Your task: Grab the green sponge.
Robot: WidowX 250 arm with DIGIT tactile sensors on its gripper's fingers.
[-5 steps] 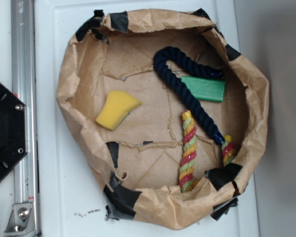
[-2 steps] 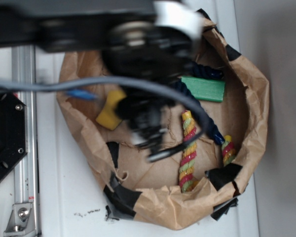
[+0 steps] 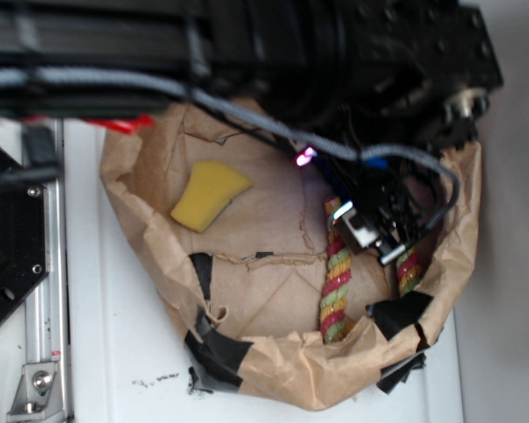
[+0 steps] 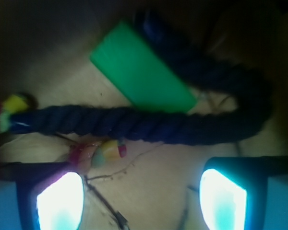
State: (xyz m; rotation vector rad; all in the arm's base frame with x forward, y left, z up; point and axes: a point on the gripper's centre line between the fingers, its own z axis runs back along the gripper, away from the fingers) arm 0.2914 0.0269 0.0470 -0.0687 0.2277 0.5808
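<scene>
Green sponge (image 4: 141,70) unlabelled, touching navy rope (image 4: 149,125); tool (image 4: 141,201) spread.

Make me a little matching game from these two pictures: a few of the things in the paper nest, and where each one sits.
Things:
1. green sponge
2. yellow sponge
3. dark blue rope
4. striped rope

Places:
A. alone on the left part of the brown paper
B. curved around the green block
C. tucked inside the dark rope's bend
D. lying near the taped lower rim

Pairs: 1-C, 2-A, 3-B, 4-D
</scene>
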